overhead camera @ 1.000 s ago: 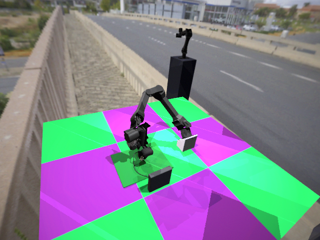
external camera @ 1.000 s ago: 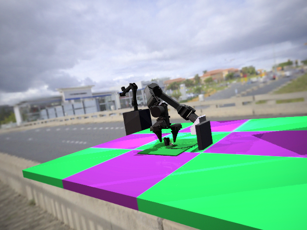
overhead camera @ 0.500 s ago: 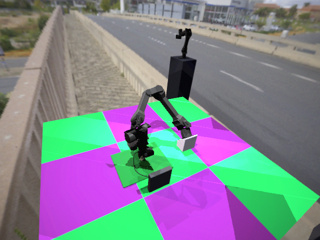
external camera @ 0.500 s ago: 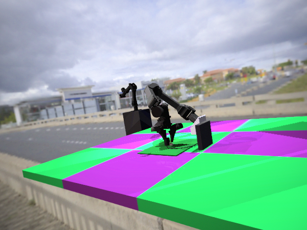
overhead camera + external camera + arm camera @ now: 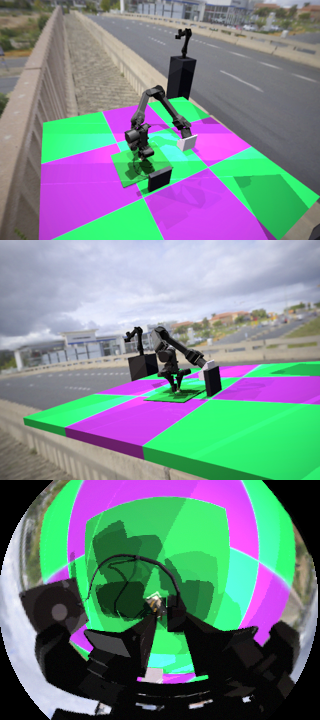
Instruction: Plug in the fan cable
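Observation:
The dark green board (image 5: pixel 121 165) (image 5: pixel 160 398) (image 5: pixel 200 527) lies flat on the checkered table. My gripper (image 5: pixel 142 158) (image 5: pixel 177 389) (image 5: pixel 168 612) is down on the board and not shut on the fan's small plug (image 5: pixel 154 600), which shows black by the right fingertip in the wrist view. The thin black cable (image 5: pixel 136 171) (image 5: pixel 110 567) loops over the board from the plug towards the black fan (image 5: pixel 159 178) (image 5: pixel 212 381), which stands upright at the board's edge. The four-pin header shows pale at the fingertips.
A white block (image 5: pixel 187 143) (image 5: pixel 206 367) stands on the table beside the arm's base. A black pedestal (image 5: pixel 180 77) (image 5: pixel 142 365) with a small camera arm stands at the table's far edge. The table (image 5: pixel 77 201) (image 5: pixel 232 433) drops off on all sides.

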